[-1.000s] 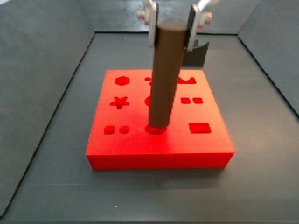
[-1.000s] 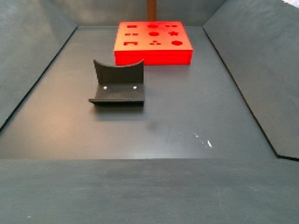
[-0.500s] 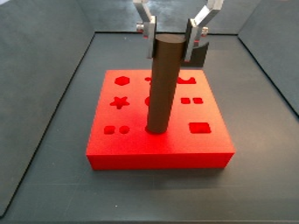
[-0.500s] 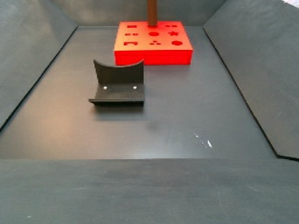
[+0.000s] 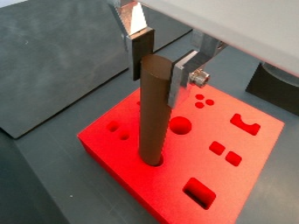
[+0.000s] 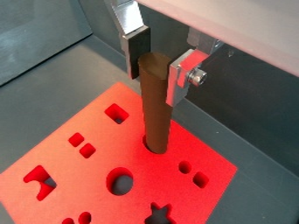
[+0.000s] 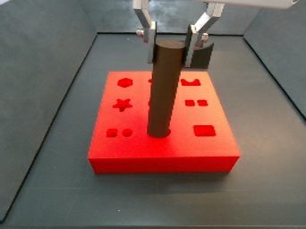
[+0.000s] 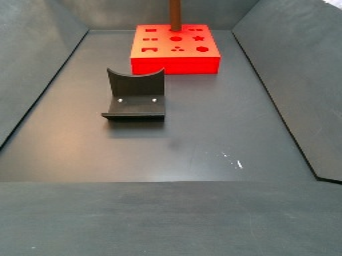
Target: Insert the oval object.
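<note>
- Standing upright in the centre of a side view, the oval object (image 7: 166, 85) had its lower end at the mouth of a hole of the red block (image 7: 163, 154), near the block's front edge.
- The gripper (image 7: 174, 34) sat in the upper centre of that view, directly above the peg's top; its silver fingers (image 7: 145, 32) were closed, one on each side, against the peg.
- In both wrist views the fingers (image 5: 184, 77) flanked the upper end of the peg (image 6: 156, 105); the pads touched it.
- The block's top face (image 6: 70, 175) carried other cut-outs of several shapes, all empty.
- In a side view the fixture (image 8: 135, 96) stood on the dark floor (image 8: 187, 150), left of centre, well apart from the block (image 8: 175, 48) at the top of the frame.
</note>
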Available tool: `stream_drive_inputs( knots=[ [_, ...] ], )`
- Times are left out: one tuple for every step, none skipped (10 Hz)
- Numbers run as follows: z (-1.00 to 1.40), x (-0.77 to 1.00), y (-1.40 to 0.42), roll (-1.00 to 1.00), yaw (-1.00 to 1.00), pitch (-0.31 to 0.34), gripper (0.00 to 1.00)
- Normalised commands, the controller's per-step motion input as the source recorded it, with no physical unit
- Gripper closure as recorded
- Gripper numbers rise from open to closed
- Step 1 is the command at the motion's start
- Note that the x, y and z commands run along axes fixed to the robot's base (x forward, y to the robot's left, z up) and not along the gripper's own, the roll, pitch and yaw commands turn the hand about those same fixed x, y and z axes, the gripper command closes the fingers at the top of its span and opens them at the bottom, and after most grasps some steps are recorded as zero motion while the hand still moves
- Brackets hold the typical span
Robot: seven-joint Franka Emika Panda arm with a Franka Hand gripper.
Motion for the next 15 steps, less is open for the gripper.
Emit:
stream_drive_inputs(
  knots=[
    [-0.06, 0.00, 0.00, 0.00, 0.00, 0.000, 1.00],
    [-0.14, 0.18, -0.02, 0.01, 0.00, 0.000, 1.00],
    [-0.24, 0.36, -0.04, 0.04, 0.00, 0.000, 1.00],
    [-0.29, 0.33, 0.00, 0.09, 0.00, 0.000, 1.00],
    [-0.25, 0.07, 0.00, 0.12, 0.00, 0.000, 1.00],
    [-0.13, 0.00, 0.00, 0.02, 0.00, 0.000, 1.00],
    [-0.27, 0.00, 0.00, 0.00, 0.00, 0.000, 1.00],
    [-0.57, 0.00, -0.01, 0.01, 0.00, -0.063, 1.00],
    [-0.73, 0.00, -0.01, 0.00, 0.00, -0.116, 1.00],
    [-0.73, 0.00, -0.02, 0.00, 0.00, -0.129, 1.00],
    [-0.64, 0.00, 0.00, 0.00, 0.00, -0.124, 1.00],
    [-0.57, 0.00, 0.00, 0.00, 0.00, -0.106, 1.00],
    [-0.59, 0.00, -0.03, 0.00, 0.00, -0.110, 1.00],
    [-0.54, -0.04, -0.12, 0.05, 0.01, -0.099, 1.00],
    [-0.54, -0.05, -0.14, 0.07, 0.04, -0.101, 1.00]
  ],
)
